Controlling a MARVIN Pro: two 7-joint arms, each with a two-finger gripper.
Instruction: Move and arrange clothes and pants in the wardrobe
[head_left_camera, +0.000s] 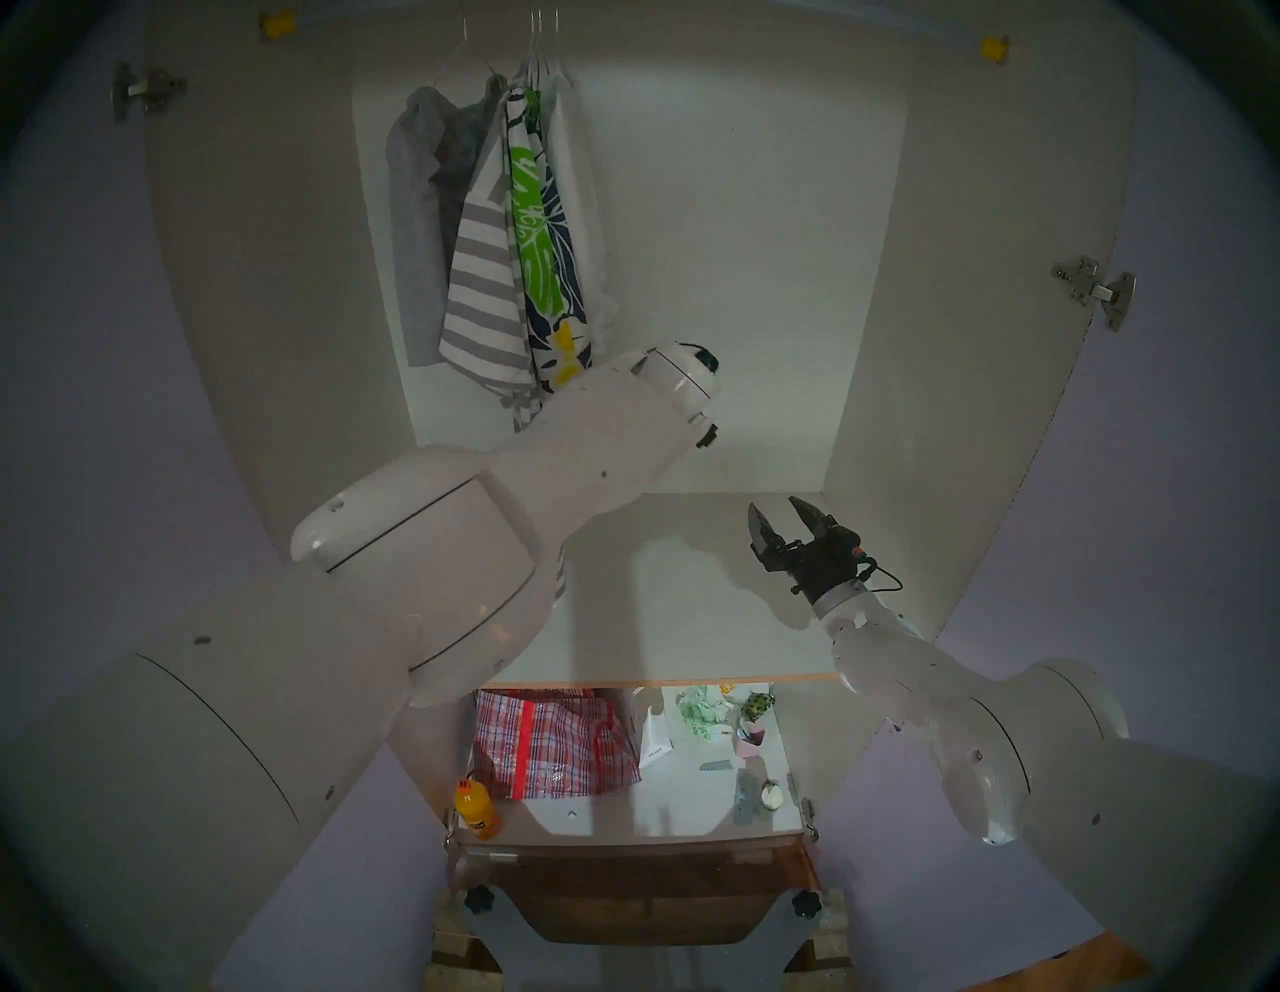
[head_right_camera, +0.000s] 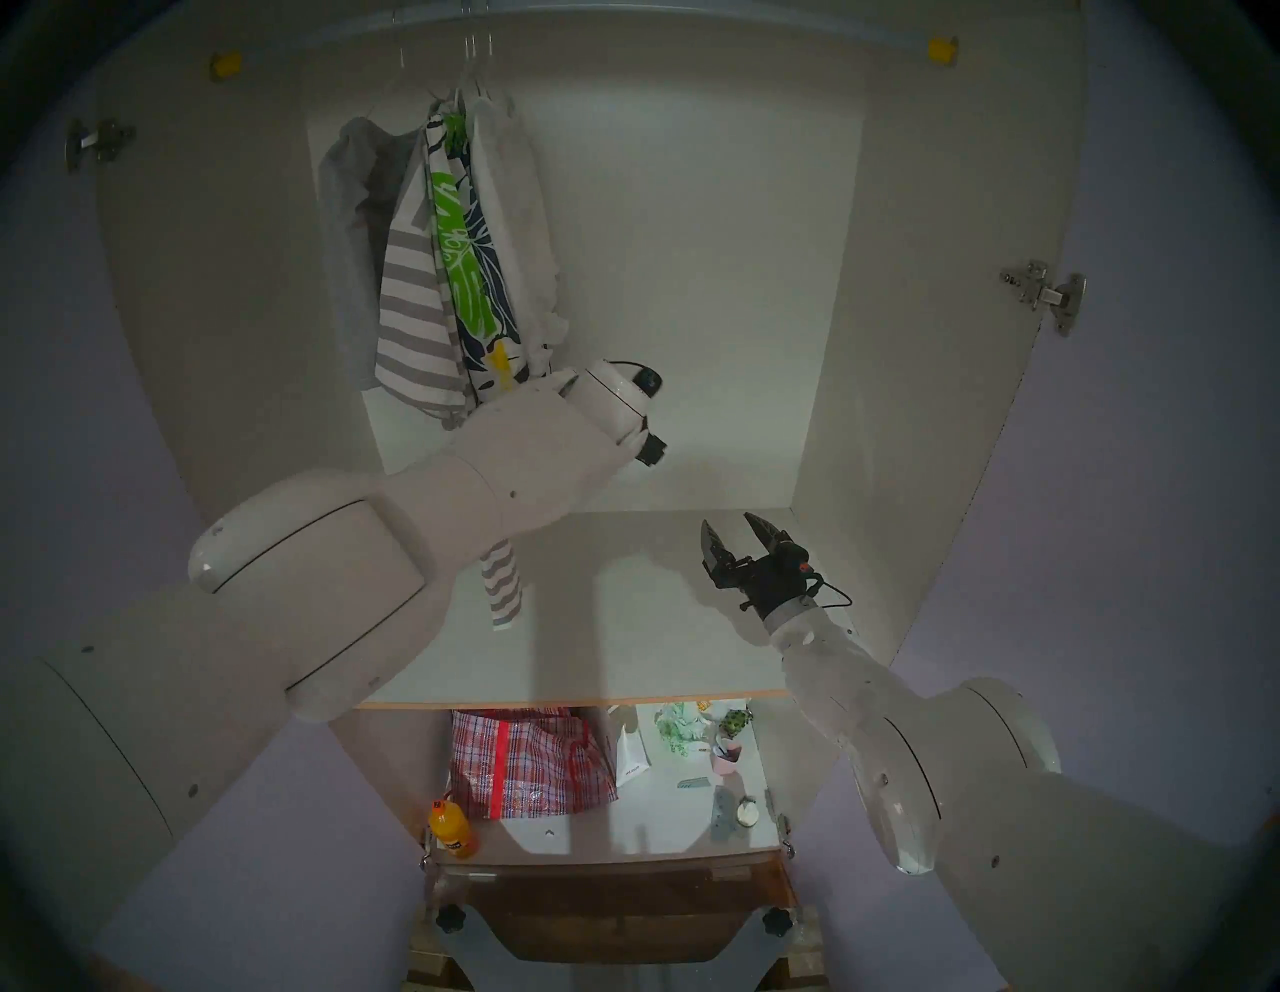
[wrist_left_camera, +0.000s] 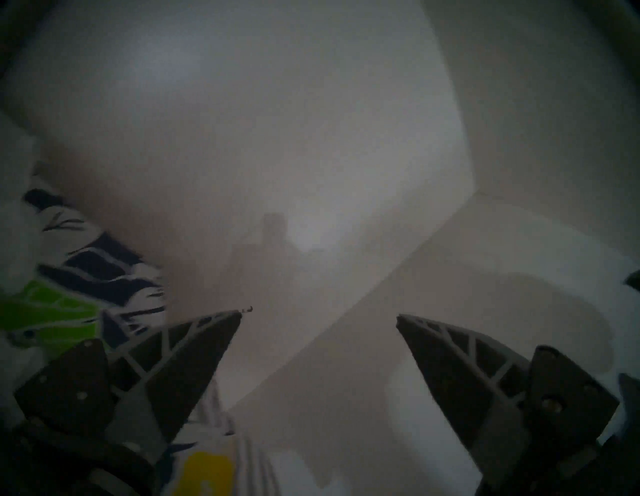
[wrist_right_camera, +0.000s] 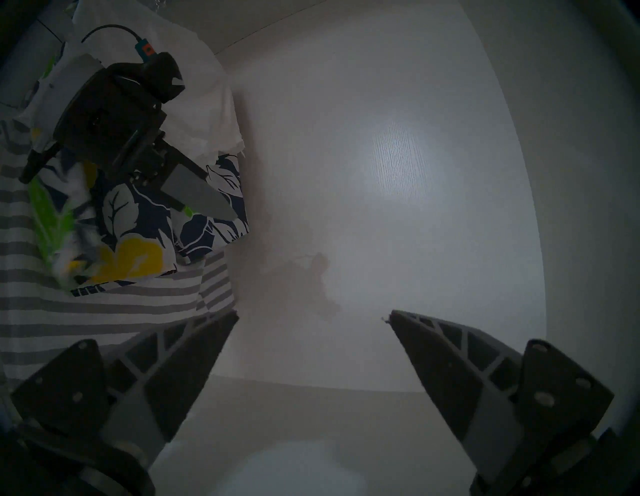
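The wardrobe (head_left_camera: 727, 242) stands open, its rail ending in yellow caps (head_left_camera: 994, 48). On white wire hangers at the left hang grey pants (head_left_camera: 415, 228), the striped T-shirt (head_left_camera: 481, 298), the floral navy shorts (head_left_camera: 544, 235) and the white ruffled top (head_left_camera: 582, 208). My left wrist (head_left_camera: 675, 388) is at the clothes' lower right and hides its gripper in the head views. In the left wrist view that gripper (wrist_left_camera: 318, 313) is open and empty, with the shorts (wrist_left_camera: 86, 277) at its left. My right gripper (head_left_camera: 783, 516) is open and empty above the white shelf (head_left_camera: 658, 623).
Lilac doors (head_left_camera: 1177, 450) with metal hinges (head_left_camera: 1094, 291) stand open on both sides. Below the shelf lie a red plaid bag (head_left_camera: 554, 741), an orange bottle (head_left_camera: 478, 807) and several small items (head_left_camera: 727, 720). The right wrist view shows a left finger (wrist_right_camera: 201, 197) in front of the shorts (wrist_right_camera: 138, 214).
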